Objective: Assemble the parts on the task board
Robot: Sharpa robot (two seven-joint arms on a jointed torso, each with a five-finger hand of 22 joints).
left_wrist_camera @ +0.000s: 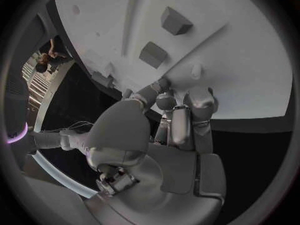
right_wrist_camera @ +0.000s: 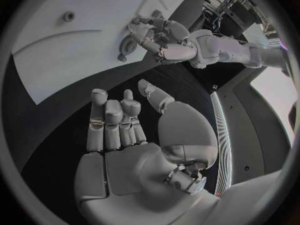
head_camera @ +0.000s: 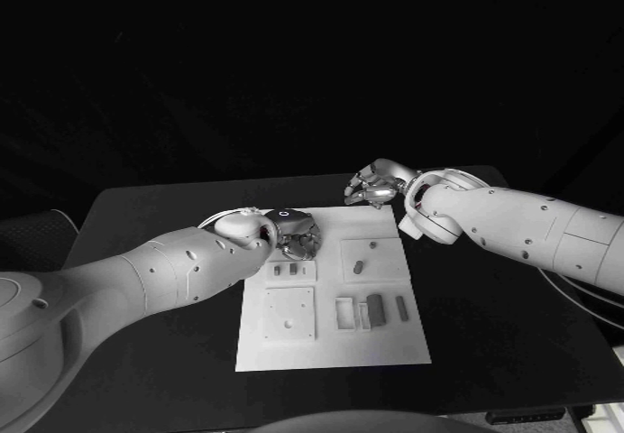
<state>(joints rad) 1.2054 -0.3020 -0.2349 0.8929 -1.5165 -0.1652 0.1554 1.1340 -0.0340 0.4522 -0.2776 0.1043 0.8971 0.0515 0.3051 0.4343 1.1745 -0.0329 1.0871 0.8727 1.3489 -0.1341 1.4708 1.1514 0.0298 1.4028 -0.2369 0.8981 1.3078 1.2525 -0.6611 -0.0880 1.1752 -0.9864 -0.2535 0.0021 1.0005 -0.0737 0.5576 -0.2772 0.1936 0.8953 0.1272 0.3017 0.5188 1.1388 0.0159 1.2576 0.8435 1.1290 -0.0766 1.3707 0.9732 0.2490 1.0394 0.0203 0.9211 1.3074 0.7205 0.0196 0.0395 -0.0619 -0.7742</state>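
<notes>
1. While the black table (head_camera: 143,207) lies dark under the head camera, the flat white rectangular task board (head_camera: 390,343) sits at its middle, its long side running away from the robot.
2. The ground beyond the table's far edge is black, and nothing can be told of the room there.
3. On the board's near half lie a white square plate (head_camera: 290,313) with small holes and, to its right, a white open frame (head_camera: 346,313) beside a dark grey upright bar (head_camera: 376,308) and a thinner grey strip (head_camera: 402,309).
4. Further back a second raised white square (head_camera: 370,259) carries a small grey block (head_camera: 358,267), and two small dark grey pieces (head_camera: 294,269) lie just beside the left hand.
5. The silver many-fingered left hand (head_camera: 294,236) hangs over the board's far left corner; in the left wrist view its fingers (left_wrist_camera: 181,127) are curled in and pressed together, with nothing plainly between them.
6. In that same view two grey blocks (left_wrist_camera: 153,54) stand on the white board beyond the fingertips.
7. The silver right hand (head_camera: 376,187) hovers at the board's far edge, over the black table just beyond the right corner.
8. In the right wrist view its fingers (right_wrist_camera: 112,122) lie half curled and side by side, the thumb apart, holding nothing.
</notes>
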